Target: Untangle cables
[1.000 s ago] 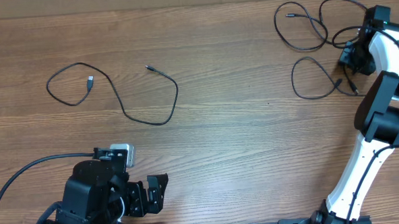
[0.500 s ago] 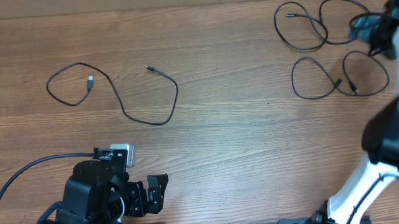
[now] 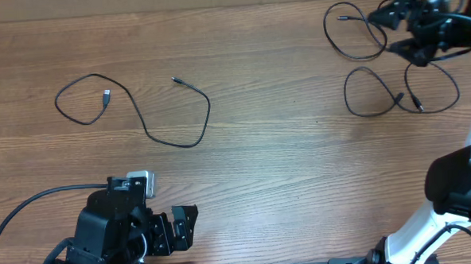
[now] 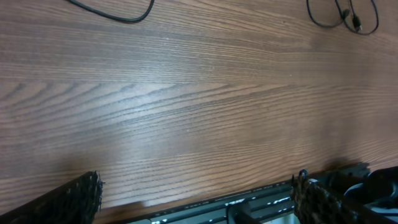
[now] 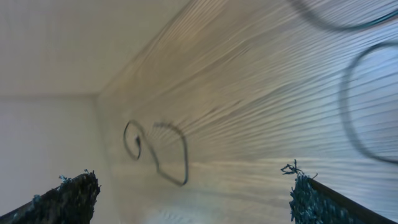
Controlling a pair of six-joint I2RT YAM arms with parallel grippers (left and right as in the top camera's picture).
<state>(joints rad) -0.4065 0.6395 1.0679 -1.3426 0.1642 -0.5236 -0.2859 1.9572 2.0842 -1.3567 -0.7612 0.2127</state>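
The right fingers stand spread wide with nothing between them. They hang in the air over the far right corner of the counter and grip no cord. The left fingers are just as wide and just as empty, parked high at the near edge, well apart from every cord.

Directly below the right arm lie two of the cables. An upper right cable runs in open loops with one plug end pointing left. A lower right cable lies just beside it in two rounded loops, its small plug ends close together in the middle. The arm hides the place where these two come nearest, so I cannot tell whether they cross or lie fully apart.

Far across the counter, the left cable rests alone, spread in a loose curve with its silvery plug inside the loop, touching no other cord.

By this layout, the untangling looks nearly done, since no bundle or knot is visible anywhere. What may remain is to check, and if needed part, the right-hand pair.
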